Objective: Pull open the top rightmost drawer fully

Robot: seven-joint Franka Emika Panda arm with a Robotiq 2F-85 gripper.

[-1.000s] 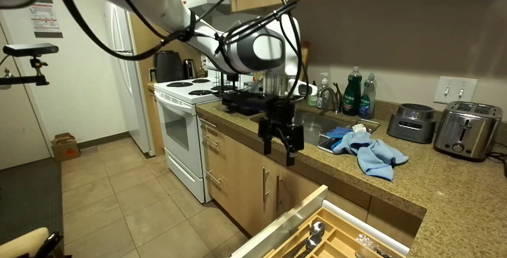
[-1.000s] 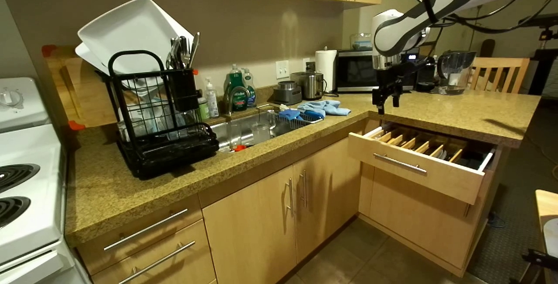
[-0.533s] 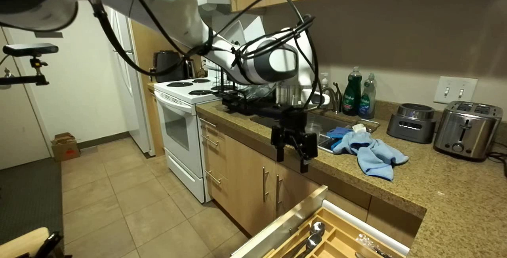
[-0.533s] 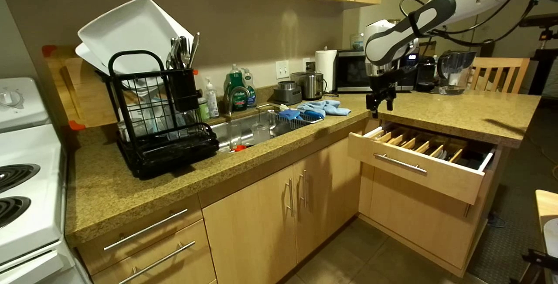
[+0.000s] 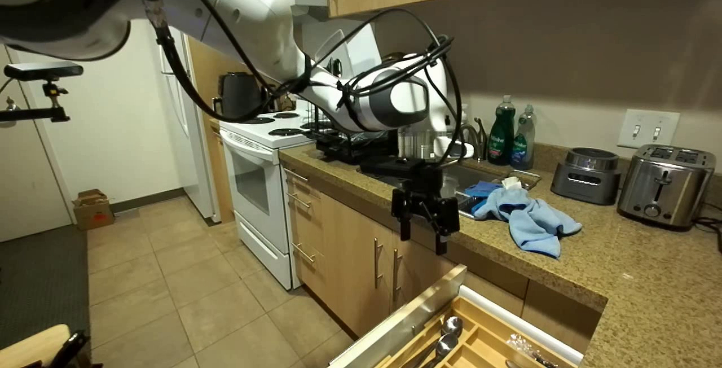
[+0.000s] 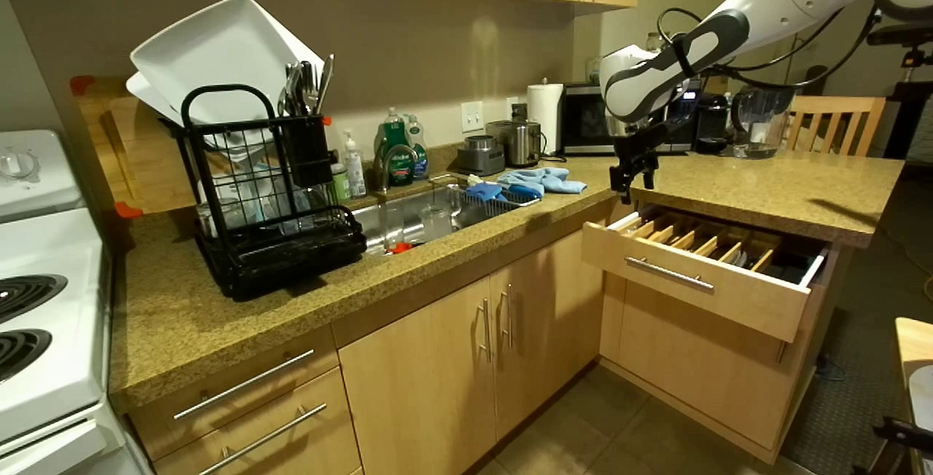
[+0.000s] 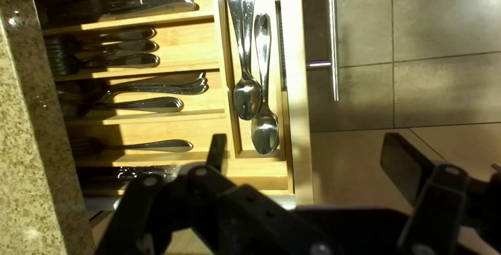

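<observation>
Drawer of pale, flat-fronted maple stands well out from under the speckled stone tabletop; the black metal end effector hangs higher, spread and empty, presumably because pulling is finished.

A robot gripper hangs, fingers apart, above an open kitchen drawer with metal spoons inside, as a blue cloth lies on the counter near 2 soap bottles.
</observation>
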